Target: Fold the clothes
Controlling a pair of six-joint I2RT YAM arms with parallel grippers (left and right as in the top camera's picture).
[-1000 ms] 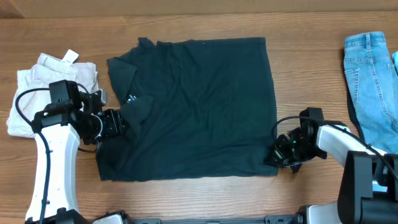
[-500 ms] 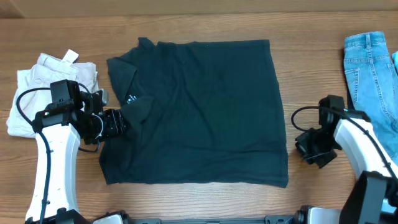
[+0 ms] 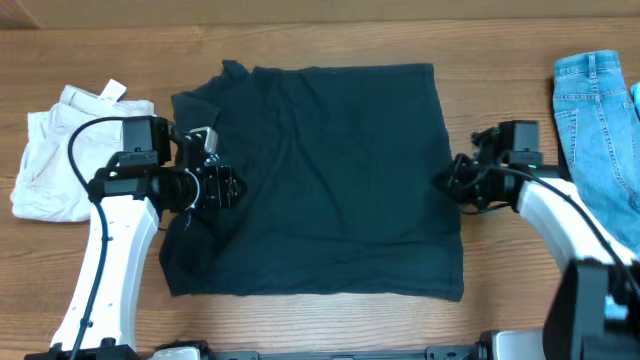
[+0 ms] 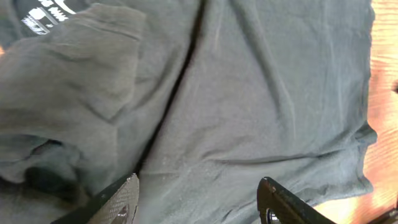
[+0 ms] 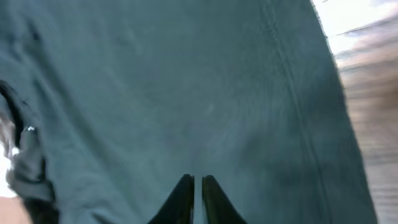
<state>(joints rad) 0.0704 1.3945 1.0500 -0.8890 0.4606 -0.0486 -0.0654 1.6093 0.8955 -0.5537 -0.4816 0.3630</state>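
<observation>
Two arms reach toward one dark T-shirt (image 3: pixel 330 170), which lies spread nearly flat in the middle of the wooden tabletop (image 3: pixel 500 310). It forms a rough rectangle, rumpled at its upper left where a sleeve (image 3: pixel 195 115) lies folded onto the body. The left arm (image 3: pixel 100 250) comes in from the shirt's left side, its wrist over the cloth just below that sleeve. In the left wrist view its jaws stand well apart, with nothing between them and only fabric beyond. The right arm (image 3: pixel 560 215) reaches to the middle of the shirt's right edge. In the right wrist view its jaws are drawn together over the cloth, tips almost touching, and whether any fabric is pinched cannot be told. Beige shorts (image 3: pixel 50 160) lie folded at the far left beside the left arm, and light blue jeans (image 3: pixel 595 130) lie at the far right, apart from the shirt.
</observation>
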